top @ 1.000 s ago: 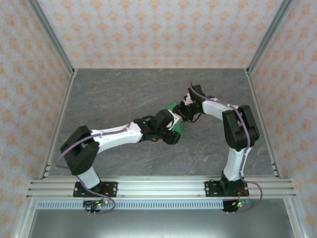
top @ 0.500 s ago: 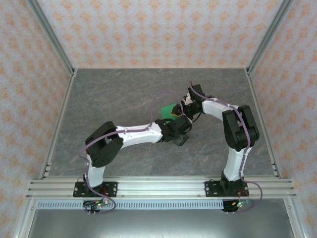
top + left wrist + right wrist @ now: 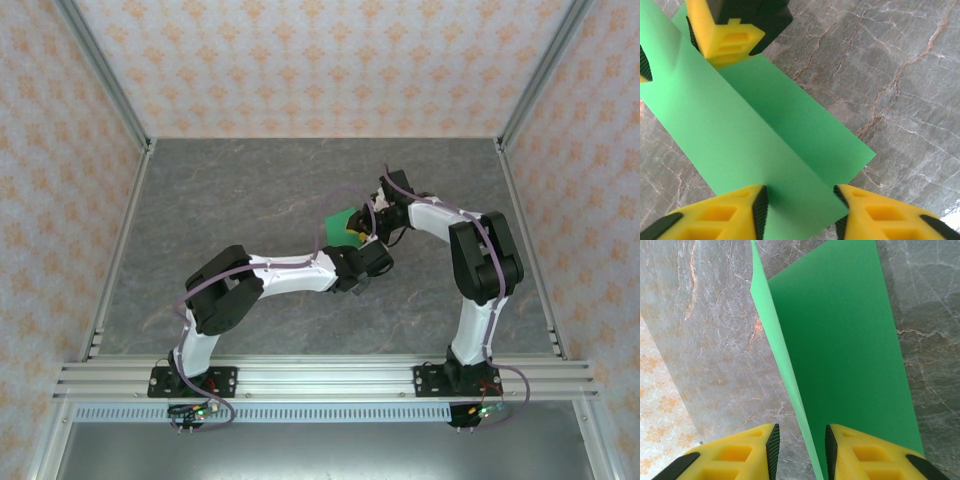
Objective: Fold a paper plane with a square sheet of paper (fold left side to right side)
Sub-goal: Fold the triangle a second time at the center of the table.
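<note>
arms bent inward, left end effector (image 3: 800,196), right end effector (image 3: 800,434), both part-open astride green paper (image 3: 740,131)

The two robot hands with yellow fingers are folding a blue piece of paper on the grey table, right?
Not quite. The paper is bright green, not blue. The left wrist view shows this plainly: the paper sits partly folded on the grey table, with yellow fingers at both ends of it. The rest of what you said is right.
</note>
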Tool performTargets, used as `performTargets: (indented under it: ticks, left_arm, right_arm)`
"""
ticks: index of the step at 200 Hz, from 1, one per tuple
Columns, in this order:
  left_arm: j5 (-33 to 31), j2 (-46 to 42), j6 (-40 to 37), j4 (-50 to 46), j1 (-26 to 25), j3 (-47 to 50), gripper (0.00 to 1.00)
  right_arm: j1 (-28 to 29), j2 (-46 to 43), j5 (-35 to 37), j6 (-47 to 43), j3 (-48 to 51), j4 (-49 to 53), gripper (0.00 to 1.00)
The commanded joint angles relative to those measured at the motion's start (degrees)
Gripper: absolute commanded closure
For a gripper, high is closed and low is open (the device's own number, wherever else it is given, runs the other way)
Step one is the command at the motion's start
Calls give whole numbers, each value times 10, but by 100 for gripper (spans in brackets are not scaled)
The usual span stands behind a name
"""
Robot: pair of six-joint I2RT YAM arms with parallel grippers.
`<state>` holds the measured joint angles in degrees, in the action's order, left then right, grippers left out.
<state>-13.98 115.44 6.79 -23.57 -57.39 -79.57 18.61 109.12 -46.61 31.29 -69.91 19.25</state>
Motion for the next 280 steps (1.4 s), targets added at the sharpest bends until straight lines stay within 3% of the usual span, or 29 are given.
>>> performTargets:
  ticks: [1,45,81,130,168,200,209,245,280]
  left_arm:
    - [-7,-26,-3,8,-2,1,67]
    - [-4,-43,1,26,-2,21,83]
    - [4,-46,8,31,-2,28,93]
    - [33,-57,31,50,11,54,96]
    - [64,-77,45,64,28,67,97]
    - [112,-86,63,80,52,74,97]
    - [131,-90,70,87,61,79,97]
    - [203,-108,95,109,96,101,97]
    - [257,-125,114,123,119,124,96]
  right_arm:
    - [4,-5,13,-15,-22,28,66]
    - [4,-4,23,-25,-30,39,65]
    - [0,-17,38,-22,-44,34,57]
    - [-30,-45,73,-33,-105,63,39]
    - [-64,-82,117,-34,-130,77,35]
    - [-77,-162,156,-48,-58,50,34]
    - [-77,-184,158,-55,-32,46,35]
    - [-76,-250,105,-36,109,-12,56]
    - [-42,-244,67,-12,199,-59,77]
